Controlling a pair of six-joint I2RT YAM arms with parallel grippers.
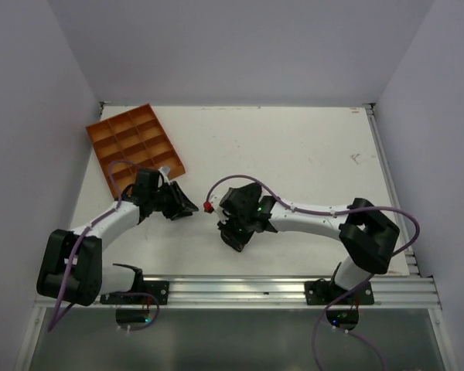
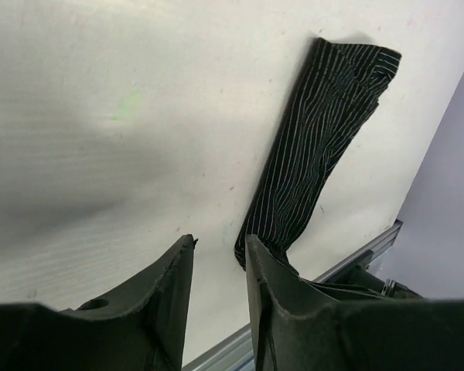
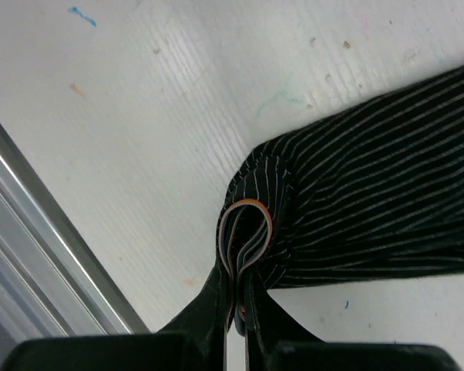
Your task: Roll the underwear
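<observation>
The underwear (image 2: 325,131) lies on the white table as a narrow black strip with thin white stripes. Its near end shows folded, with an orange-edged waistband loop (image 3: 247,228). My right gripper (image 3: 243,297) is shut on that folded end, close to the metal rail (image 3: 39,232). In the top view the right gripper (image 1: 230,230) and its arm cover most of the garment. My left gripper (image 2: 220,243) stands open with only bare table between its fingers. It sits just left of the strip's near end. In the top view the left gripper (image 1: 184,202) is a short way left of the right one.
An orange tray with compartments (image 1: 135,145) lies at the back left, just behind the left gripper. The metal rail (image 1: 278,287) runs along the near table edge. Pale walls close in the table on both sides and at the back.
</observation>
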